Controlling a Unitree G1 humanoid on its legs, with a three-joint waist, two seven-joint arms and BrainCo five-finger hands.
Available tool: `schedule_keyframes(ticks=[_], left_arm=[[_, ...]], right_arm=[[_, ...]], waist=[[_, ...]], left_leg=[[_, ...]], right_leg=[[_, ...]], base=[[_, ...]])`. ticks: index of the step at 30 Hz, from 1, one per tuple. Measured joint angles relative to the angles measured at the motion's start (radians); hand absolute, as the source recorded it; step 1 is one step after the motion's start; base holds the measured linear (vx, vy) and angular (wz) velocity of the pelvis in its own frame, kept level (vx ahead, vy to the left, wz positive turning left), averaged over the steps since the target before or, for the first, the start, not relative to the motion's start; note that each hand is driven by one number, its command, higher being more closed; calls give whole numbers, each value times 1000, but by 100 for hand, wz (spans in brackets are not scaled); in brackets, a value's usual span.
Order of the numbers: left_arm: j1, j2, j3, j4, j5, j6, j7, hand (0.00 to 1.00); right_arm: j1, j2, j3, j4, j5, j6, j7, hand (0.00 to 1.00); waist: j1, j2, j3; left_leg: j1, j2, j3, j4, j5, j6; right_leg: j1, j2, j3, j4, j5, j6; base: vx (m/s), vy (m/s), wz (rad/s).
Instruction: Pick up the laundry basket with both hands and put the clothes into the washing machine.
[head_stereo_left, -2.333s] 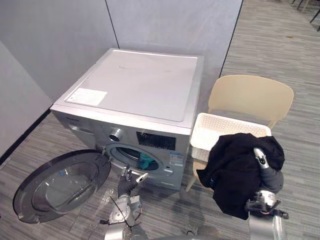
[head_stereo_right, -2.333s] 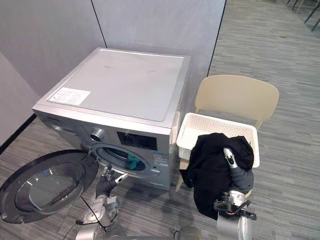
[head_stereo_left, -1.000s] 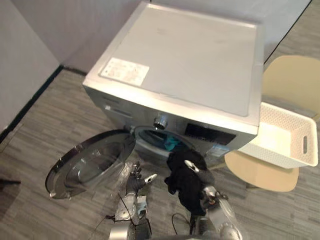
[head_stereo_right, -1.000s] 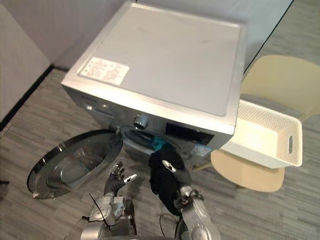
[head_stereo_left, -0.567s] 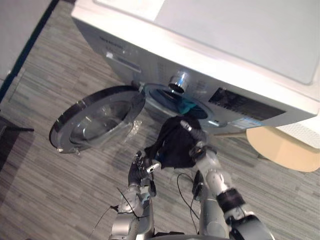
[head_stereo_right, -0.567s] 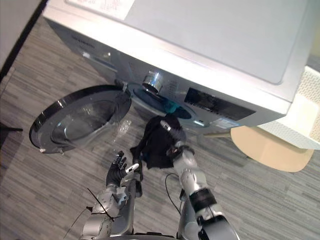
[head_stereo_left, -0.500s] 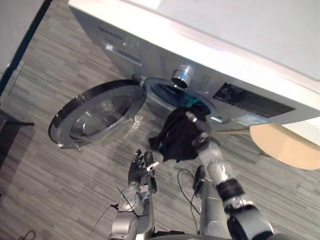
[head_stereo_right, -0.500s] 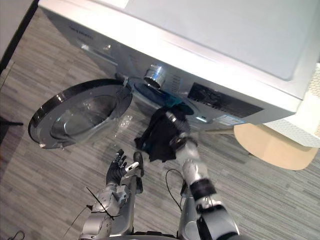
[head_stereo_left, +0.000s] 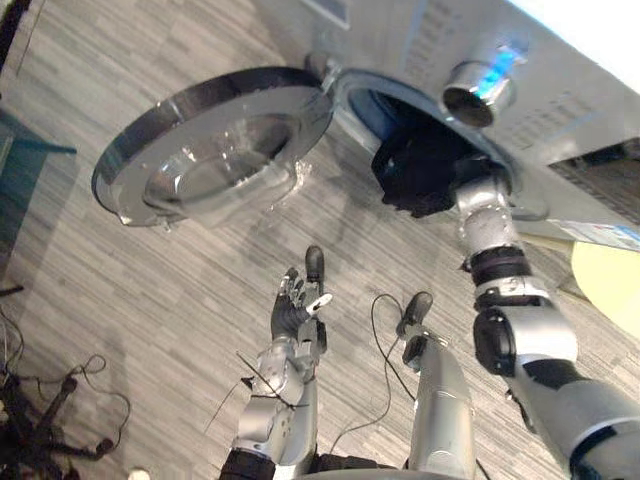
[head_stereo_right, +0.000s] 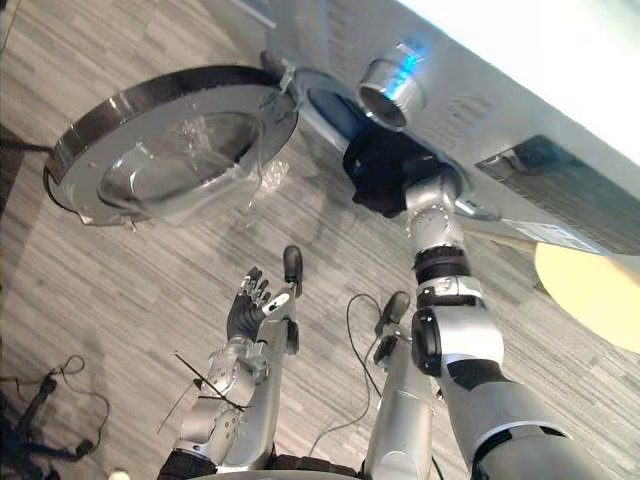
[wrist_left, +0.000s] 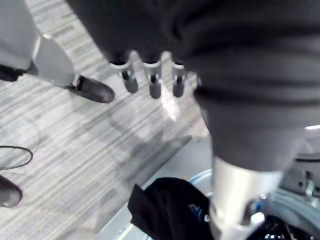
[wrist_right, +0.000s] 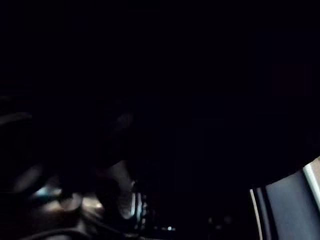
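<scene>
The washing machine (head_stereo_left: 560, 110) fills the upper right, its round glass door (head_stereo_left: 215, 150) swung open to the left. A black garment (head_stereo_left: 420, 170) is bunched in the mouth of the drum, partly inside and partly hanging over the rim. My right arm (head_stereo_left: 490, 235) reaches up to the opening, and its hand is buried in the black cloth. My left hand (head_stereo_left: 295, 310) hovers open above the floor in front of the door, holding nothing. In the left wrist view its straight fingers (wrist_left: 150, 82) show, with the black garment (wrist_left: 170, 210) past them.
The silver control knob (head_stereo_left: 478, 85) sits just above the drum opening. The edge of a beige chair seat (head_stereo_left: 610, 290) shows at the right. A tangle of dark cables (head_stereo_left: 30, 420) lies on the grey plank floor at the lower left.
The camera has dipped closer to the machine's front. My right arm has carried the black garment from over the white basket down into the drum mouth. My left hand stays open and low.
</scene>
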Motion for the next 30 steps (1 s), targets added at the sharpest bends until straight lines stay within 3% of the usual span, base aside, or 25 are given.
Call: schedule_keyframes(ticks=[4, 7, 10, 12, 13, 16, 20, 24, 28, 29, 30], left_arm=[[-6, 0, -13, -1, 0, -6, 6, 0], [-14, 0, -39, -20, -18, -9, 17, 0], [-16, 0, -50, -54, -21, -16, 20, 0], [-10, 0, -63, -71, -42, -24, 23, 0], [-10, 0, -61, -85, -55, -25, 38, 0], [-10, -1, -62, -93, -80, -29, 55, 0], [-10, -1, -61, -135, -86, -38, 67, 0], [-10, 0, -63, -185, -86, -38, 83, 0], [-4, 0, -65, -270, -86, -41, 84, 0], [-3, 0, -65, -288, -86, -44, 84, 0], [-3, 0, -64, -288, -86, -46, 84, 0]], right_arm=[[-64, -28, -1, 11, 33, -9, -16, 100], [-143, -116, -1, 15, 80, -40, -43, 100], [-203, -244, 27, 15, 165, -31, -78, 100], [-261, -366, 87, 14, 189, -27, -77, 100], [-270, -426, 125, -1, 199, -41, -79, 100], [-272, -508, 189, 2, 264, -42, -80, 100], [-304, -554, 342, 15, 307, -42, -83, 100], [-341, -562, 503, 22, 342, -42, -95, 100], [-354, -558, 565, 22, 362, -54, -124, 100], [-354, -555, 565, 24, 362, -76, -129, 0], [-355, -555, 565, 30, 362, -92, -136, 0]], waist=[[-1, 11, 3], [5, 27, 11], [24, 31, 11], [42, 47, 18], [35, 54, 26], [35, 52, 26], [31, 48, 29], [24, 44, 32], [9, 44, 32], [6, 44, 32], [5, 44, 32]], left_leg=[[-48, -2, -24, -27, 18, -2], [-127, -5, -38, -30, 18, -2], [-195, -12, 10, -29, -15, -24], [-235, -9, 15, 17, 37, 34], [-254, -13, 22, 7, 54, 44], [-276, -21, 35, 7, 73, 63], [-281, -17, 63, 7, 80, 73], [-281, 5, 66, 9, 87, 81], [-281, 7, 61, 9, 87, 81], [-281, 3, 61, 7, 88, 81], [-277, 2, 64, -3, 89, 83]], right_leg=[[-51, -1, -17, 10, 7, 11], [-119, -16, -45, 33, 14, 23], [-169, -49, -56, 2, 32, 43], [-207, -49, -50, 8, 54, 84], [-217, -51, -56, -6, 83, 57], [-213, -49, -63, -67, 135, 46], [-205, -37, -59, -121, 176, 54], [-192, -10, -67, -161, 203, 39], [-179, -3, -72, -191, 220, 39], [-174, -3, -73, -203, 227, 42], [-170, -3, -73, -215, 231, 45]], base=[[-65, -17, 9], [-97, 0, 26], [-83, 42, 31], [11, 51, 9], [32, 63, 7], [28, 79, 3], [17, 37, -19], [30, 10, -16], [66, 10, -2], [67, 33, 1], [89, 46, 1]])
